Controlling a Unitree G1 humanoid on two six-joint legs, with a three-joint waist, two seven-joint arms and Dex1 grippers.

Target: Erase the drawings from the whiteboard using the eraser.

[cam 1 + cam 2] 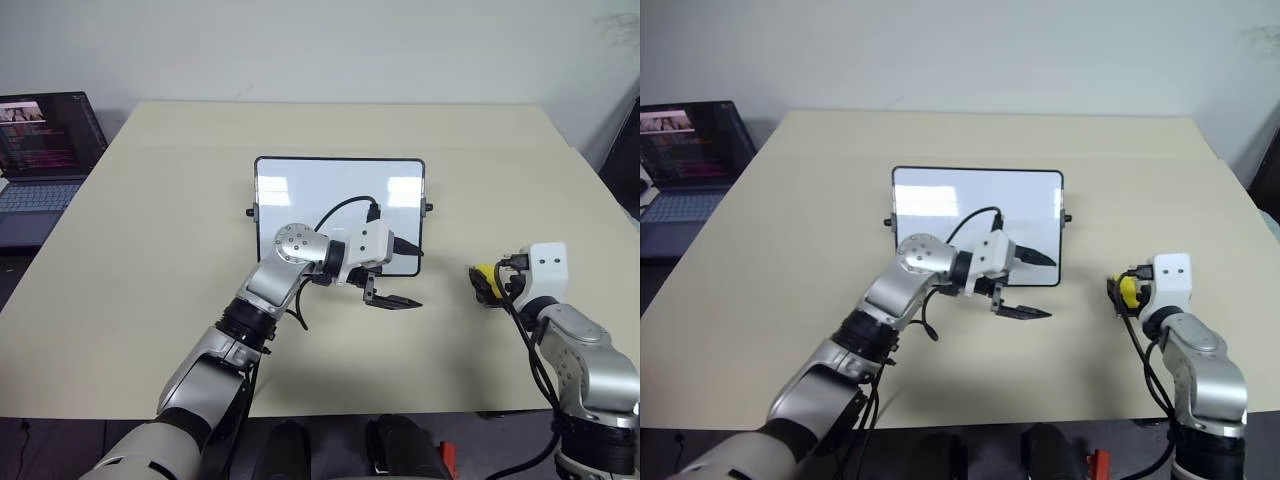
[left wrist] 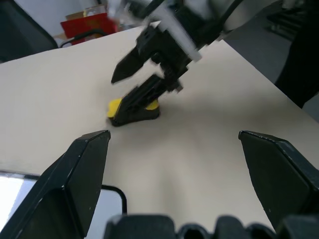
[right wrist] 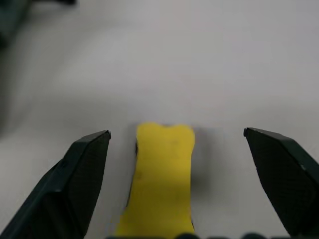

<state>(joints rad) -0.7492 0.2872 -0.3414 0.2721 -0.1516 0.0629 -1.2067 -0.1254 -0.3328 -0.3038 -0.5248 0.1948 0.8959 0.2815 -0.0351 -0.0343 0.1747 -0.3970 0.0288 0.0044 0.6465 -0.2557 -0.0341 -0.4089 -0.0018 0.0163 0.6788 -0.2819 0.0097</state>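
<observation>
The whiteboard (image 1: 340, 190) stands in the middle of the table, glossy white in a thin black frame. The drawings cannot be made out on its face, and my left arm hides its lower part. In front of the board's lower right corner hovers my left gripper (image 1: 398, 277), open and empty, pointing right. To the right lies the yellow eraser (image 1: 483, 274) on the table. My right gripper (image 3: 177, 132) stands open around it, with the eraser (image 3: 162, 179) between its spread fingers and touching neither. From the left wrist I see the right gripper (image 2: 115, 98) low over the eraser (image 2: 134, 109).
An open laptop (image 1: 45, 150) sits on a lower surface beyond the table's left edge. The tabletop (image 1: 150, 250) is bare beige around the board. A red box (image 2: 87, 22) stands off the table's right side.
</observation>
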